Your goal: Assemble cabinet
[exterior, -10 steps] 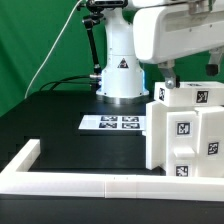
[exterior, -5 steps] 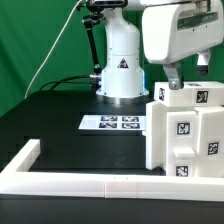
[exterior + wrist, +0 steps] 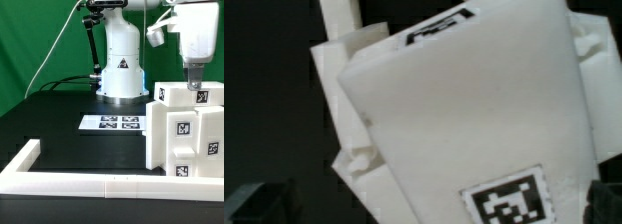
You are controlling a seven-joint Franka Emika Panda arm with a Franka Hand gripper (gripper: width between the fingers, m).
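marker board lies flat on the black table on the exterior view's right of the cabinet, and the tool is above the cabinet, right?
Not quite. The exterior view shows the marker board on the cabinet's left, not its right. It does lie flat on the black table, and the tool is above the cabinet.

One matte white boxy cabinet (image 3: 186,132); one flat white marker board (image 3: 113,123); one long low white border frame (image 3: 90,184); one two-finger gripper (image 3: 191,82).

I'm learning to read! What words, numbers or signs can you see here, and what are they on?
No words or numbers can be read.
Black triangle warning sign on the robot base: its inside is too small to read.
Black-and-white square tags on the cabinet: patterns, not text.
Four tags on the marker board: patterns too.
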